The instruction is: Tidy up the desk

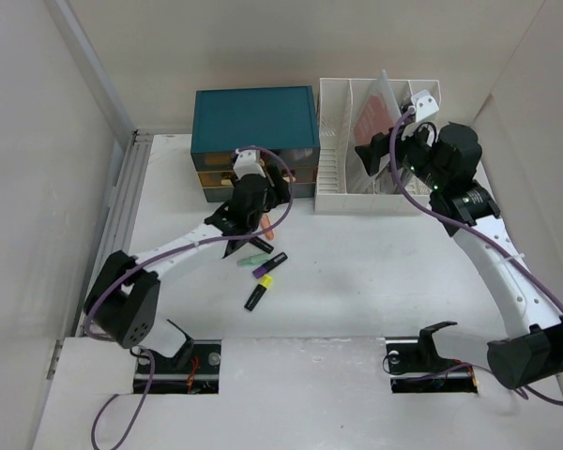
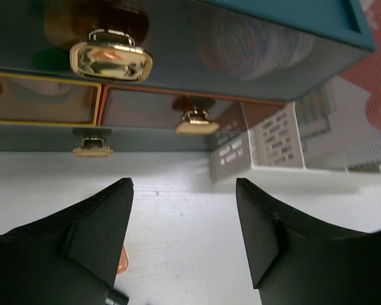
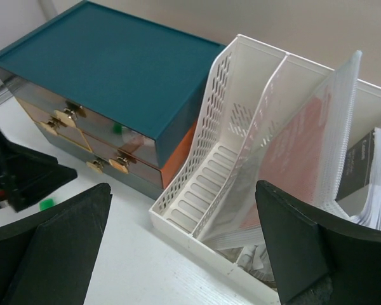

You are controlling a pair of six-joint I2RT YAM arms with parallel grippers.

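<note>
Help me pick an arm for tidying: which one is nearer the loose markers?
Left. The left fingers are well above the markers, in front of the drawers; the right fingers are far off at the file rack.

Plain off-white panels [image 1: 38,141] wall me in left, back and right. A grey metal rail [image 1: 122,216] runs along the left panel's foot.

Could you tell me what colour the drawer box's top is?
Teal; the drawer box shows best in the right wrist view.

The parted tool [image 2: 184,190] faces gold-handled drawers [image 2: 254,57] over the white desk [image 2: 178,260].
</note>
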